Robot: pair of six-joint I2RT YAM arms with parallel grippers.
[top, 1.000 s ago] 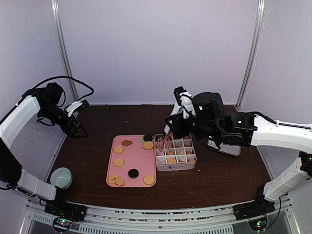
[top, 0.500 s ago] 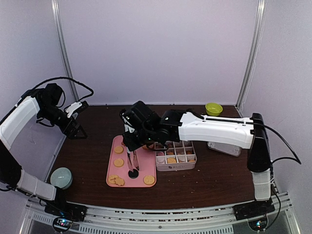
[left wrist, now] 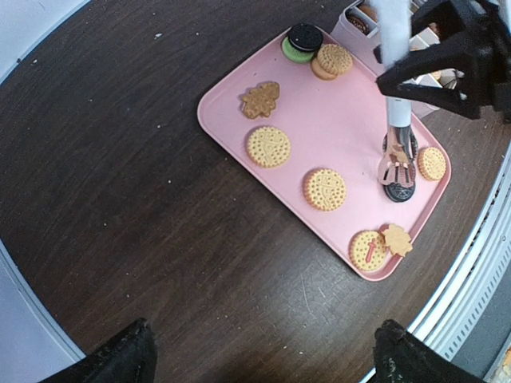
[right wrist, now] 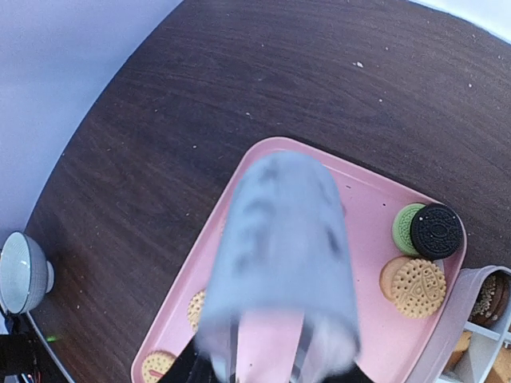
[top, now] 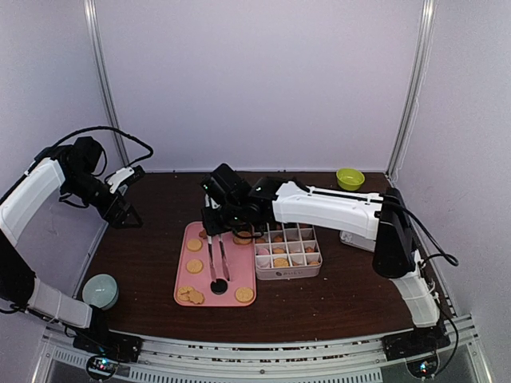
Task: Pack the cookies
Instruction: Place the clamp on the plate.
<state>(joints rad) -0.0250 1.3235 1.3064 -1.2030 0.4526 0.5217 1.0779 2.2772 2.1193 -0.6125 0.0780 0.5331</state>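
Observation:
Several cookies lie on a pink tray (top: 239, 270): golden rounds (left wrist: 268, 146), a flower shape (left wrist: 260, 99), a black one on a green one (left wrist: 303, 38). My right gripper (top: 227, 215) is shut on metal tongs (top: 217, 259), which point down at the tray. The tong tips (left wrist: 398, 169) sit over a dark round cookie (left wrist: 401, 191); whether they pinch it I cannot tell. In the right wrist view the tongs' handle (right wrist: 279, 263) is a blur that hides the tips. My left gripper (left wrist: 267, 359) hangs open over bare table left of the tray.
A white box (top: 287, 254) with compartments, some holding cookies, stands against the tray's right side. A grey bowl (top: 101, 290) sits near the front left, a green bowl (top: 349, 177) at the back right, a clear container (top: 359, 239) right of the box.
My right arm swung left from over the white box to the pink tray, bringing the tongs down onto the dark cookie. The left arm stayed still.

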